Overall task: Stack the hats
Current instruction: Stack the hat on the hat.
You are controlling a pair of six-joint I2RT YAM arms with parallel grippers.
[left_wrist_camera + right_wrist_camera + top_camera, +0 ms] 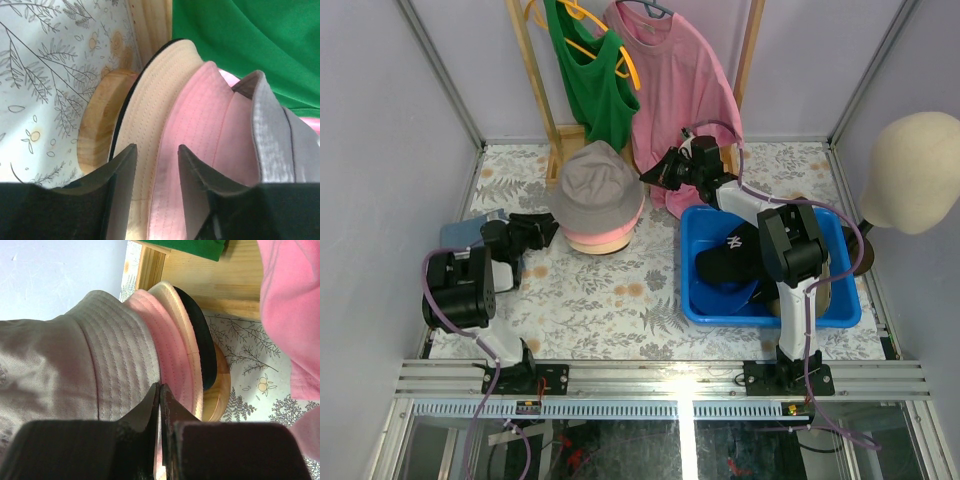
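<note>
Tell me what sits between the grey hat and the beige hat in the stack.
The pink hat. In the right wrist view its brim lies sandwiched between the grey hat and the beige hat.

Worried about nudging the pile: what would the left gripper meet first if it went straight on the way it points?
Probably the brim of the beige fabric bucket hat, straight ahead of the left gripper, with the pink fabric bucket hat beside it; depth is unclear.
</note>
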